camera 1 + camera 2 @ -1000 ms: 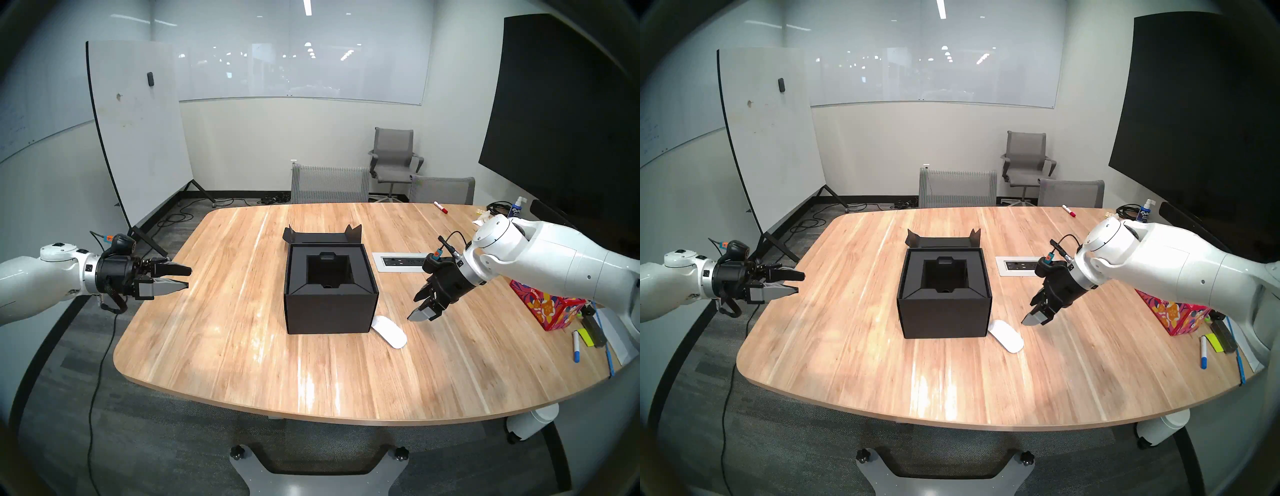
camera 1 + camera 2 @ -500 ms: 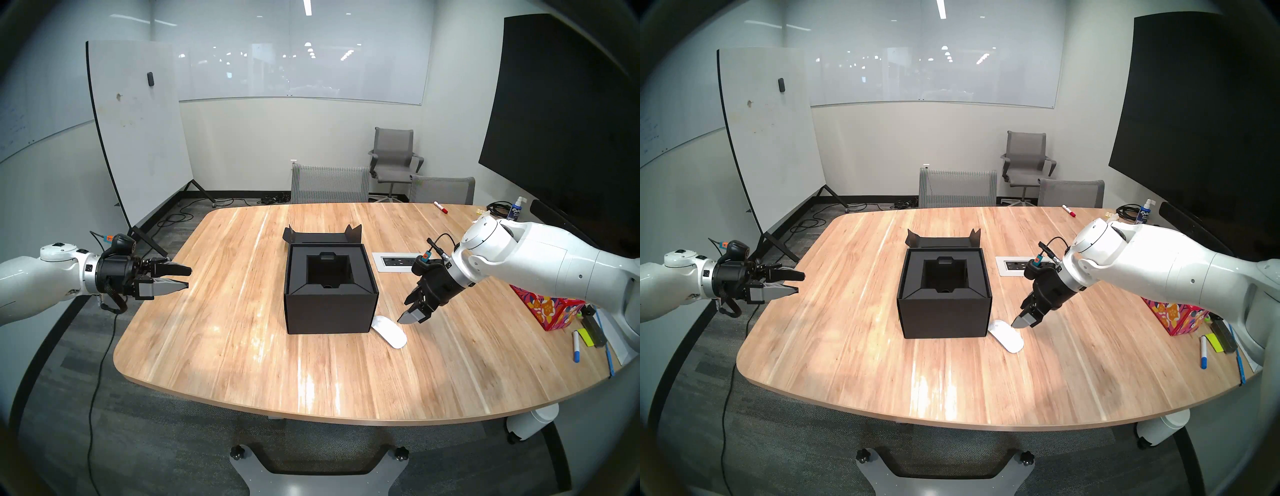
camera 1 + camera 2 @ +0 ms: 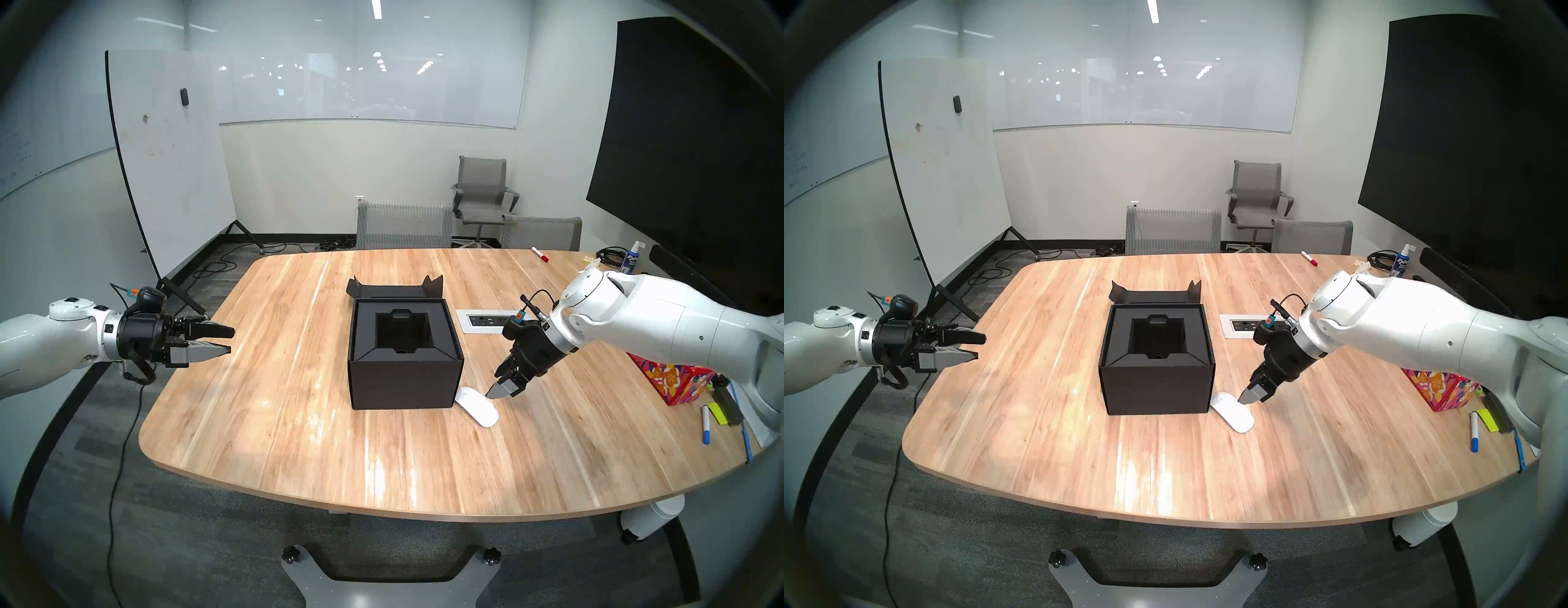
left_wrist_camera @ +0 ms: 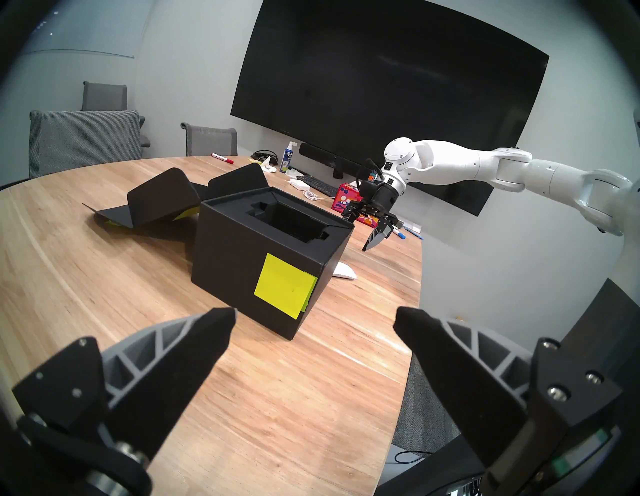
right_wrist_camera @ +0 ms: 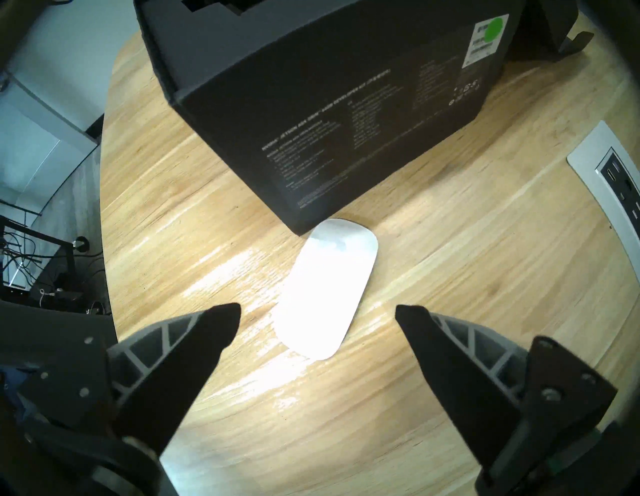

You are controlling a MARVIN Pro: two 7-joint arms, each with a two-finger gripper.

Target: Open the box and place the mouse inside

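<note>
Head view: one open box [image 3: 405, 373], one mouse [image 3: 477, 406], three chairs [image 3: 404, 225]

"Expo" reads on the spray bottle [image 3: 631, 259]; the box's [image 5: 346, 104] print is illegible.

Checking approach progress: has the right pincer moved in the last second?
Yes. The right pincer shifted leftward and down toward the mouse, away from the tissue box.

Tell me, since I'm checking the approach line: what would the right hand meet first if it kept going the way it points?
Most likely the mouse: the right hand points down at it, fingers open to either side.
</note>
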